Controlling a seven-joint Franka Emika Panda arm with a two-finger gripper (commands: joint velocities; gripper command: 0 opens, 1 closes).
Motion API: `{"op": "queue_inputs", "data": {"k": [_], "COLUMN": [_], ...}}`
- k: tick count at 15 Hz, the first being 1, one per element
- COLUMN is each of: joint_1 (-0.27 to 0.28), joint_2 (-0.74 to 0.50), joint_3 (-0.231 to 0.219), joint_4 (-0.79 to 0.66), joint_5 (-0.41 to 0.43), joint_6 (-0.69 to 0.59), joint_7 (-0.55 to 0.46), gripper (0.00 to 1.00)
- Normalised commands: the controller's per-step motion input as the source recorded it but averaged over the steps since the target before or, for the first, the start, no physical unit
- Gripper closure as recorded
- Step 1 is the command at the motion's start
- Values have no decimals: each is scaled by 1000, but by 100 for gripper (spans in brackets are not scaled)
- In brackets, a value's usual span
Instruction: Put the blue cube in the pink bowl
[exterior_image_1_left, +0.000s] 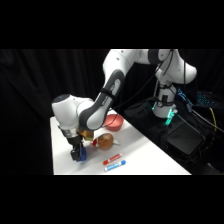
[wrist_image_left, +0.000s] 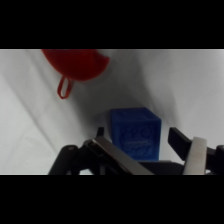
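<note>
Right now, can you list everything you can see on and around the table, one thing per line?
blue cube: one, bright blue, on the table near its front-left edge, between the hand's fingers
pink bowl: one, pinkish-red, far side of the table
brown rounded object: one, brown-tan, mid-table beside the arm
small red object: one, just left of the brown object
markers: two, one red-and-white, one blue-and-white, near the front edge
table: one, white
hand: one, black fingers open, either side of the cube

The white tabletop (exterior_image_1_left: 145, 155) carries six items. The blue cube (exterior_image_1_left: 80, 155) rests near the 9 o'clock edge. The pink bowl (exterior_image_1_left: 114, 121) sits toward 12 o'clock. A brown-tan rounded object (exterior_image_1_left: 104, 141) and a small red object lie between them. At 6 o'clock, a red marker (exterior_image_1_left: 113, 159) and a blue-and-white marker (exterior_image_1_left: 115, 166) lie side by side, apparently parallel.
</note>
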Motion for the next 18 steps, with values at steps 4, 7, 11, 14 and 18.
{"op": "queue_inputs", "data": {"k": [4, 7, 11, 14, 18], "joint_1": [49, 23, 15, 79, 71], "joint_2": [-182, -124, -125, -375, -603], "joint_3": [-52, -10, 9, -22, -20], "joint_4": [-234, -131, -105, -299, -434], "joint_5": [121, 140, 127, 34, -22], "joint_6": [128, 77, -12, -129, -228], "joint_7": [-23, -82, -134, -153, -183], "gripper": [27, 61, 71, 71, 71]}}
